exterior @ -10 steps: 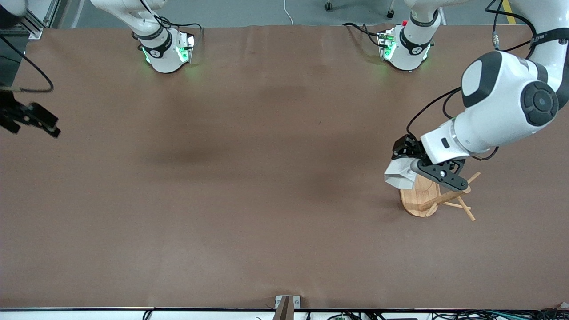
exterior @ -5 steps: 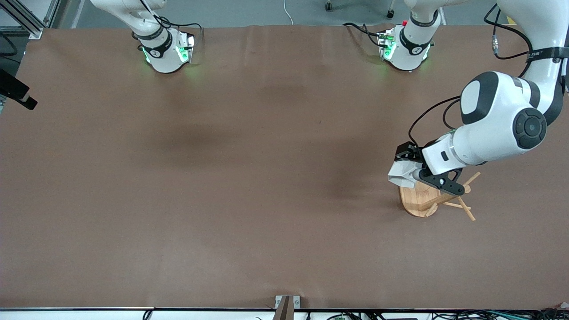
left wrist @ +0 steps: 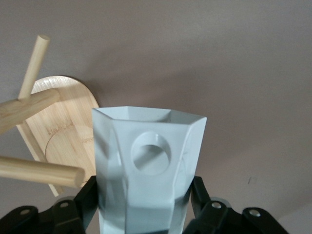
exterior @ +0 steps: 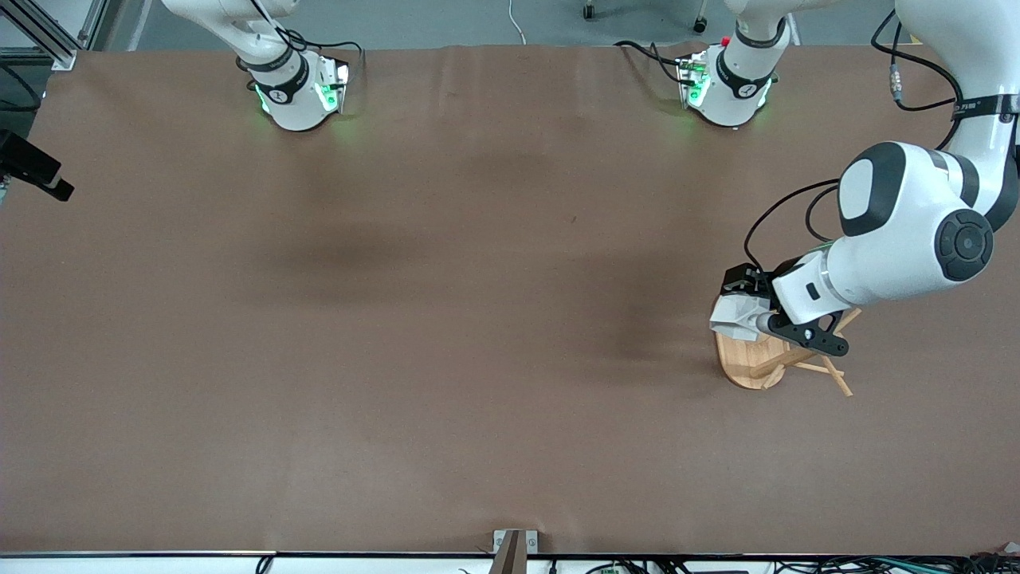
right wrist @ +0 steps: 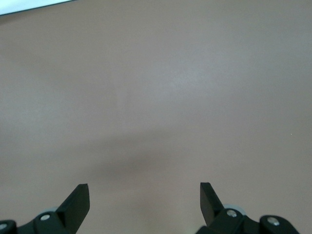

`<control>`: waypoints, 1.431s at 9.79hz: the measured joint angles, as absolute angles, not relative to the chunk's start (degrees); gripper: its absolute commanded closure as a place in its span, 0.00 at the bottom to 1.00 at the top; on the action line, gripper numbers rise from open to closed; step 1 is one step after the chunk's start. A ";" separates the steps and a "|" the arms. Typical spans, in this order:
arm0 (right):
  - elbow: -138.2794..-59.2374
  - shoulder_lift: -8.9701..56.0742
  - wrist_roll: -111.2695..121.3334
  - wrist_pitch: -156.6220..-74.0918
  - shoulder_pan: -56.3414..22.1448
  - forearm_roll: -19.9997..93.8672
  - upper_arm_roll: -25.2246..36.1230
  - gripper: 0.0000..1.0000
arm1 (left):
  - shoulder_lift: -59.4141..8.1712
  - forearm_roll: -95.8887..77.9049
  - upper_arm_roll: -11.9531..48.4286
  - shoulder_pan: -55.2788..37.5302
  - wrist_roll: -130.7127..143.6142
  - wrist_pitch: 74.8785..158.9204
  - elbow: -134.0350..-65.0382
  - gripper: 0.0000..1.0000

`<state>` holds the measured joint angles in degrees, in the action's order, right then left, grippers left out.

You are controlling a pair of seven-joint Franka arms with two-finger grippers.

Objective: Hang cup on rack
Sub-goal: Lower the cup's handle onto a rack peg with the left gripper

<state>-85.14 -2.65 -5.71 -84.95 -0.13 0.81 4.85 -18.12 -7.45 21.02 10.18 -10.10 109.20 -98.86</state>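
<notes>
Front view: the left gripper (exterior: 753, 315) holds the cup (exterior: 731, 316) in the air over the edge of the rack (exterior: 753, 363) base, the rack standing on the counter (exterior: 446, 319) toward the left arm's end. Left wrist view: the jaws are clamped on the cup (left wrist: 146, 170), its pierced tab just beside a rack (left wrist: 58, 131) peg. Right wrist view: the right gripper (right wrist: 145, 200) waits over bare counter (right wrist: 156, 97), jaws spread apart.
</notes>
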 measured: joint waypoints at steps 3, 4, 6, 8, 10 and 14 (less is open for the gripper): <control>-85.14 -2.57 -5.40 -84.52 -0.13 0.80 4.84 0.00 | -18.32 -6.70 20.72 10.31 -10.67 109.47 -97.65 0.99; -85.14 -2.50 -5.38 -84.51 -0.13 0.80 4.84 0.00 | -18.42 -6.06 20.59 10.65 -11.40 109.47 -97.16 0.99; -85.14 -2.39 -5.37 -84.51 -0.13 0.80 4.84 0.00 | -19.05 -5.88 20.43 11.28 -12.04 109.47 -96.55 0.99; -85.14 -2.39 -5.37 -84.50 -0.13 0.80 4.84 0.00 | -20.12 -5.88 20.35 11.38 -12.05 109.58 -96.25 0.98; -85.14 -2.38 -5.37 -84.50 -0.13 0.80 4.85 0.00 | -20.62 -5.88 19.93 11.67 -12.05 109.83 -96.07 0.96; -85.14 -2.36 -5.37 -84.50 -0.12 0.79 4.88 0.00 | -20.78 -5.88 19.85 12.14 -12.05 109.86 -96.05 0.35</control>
<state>-85.14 -2.36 -5.37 -84.50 -0.12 0.79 4.88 -20.78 -5.88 19.85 12.14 -12.05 109.86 -96.05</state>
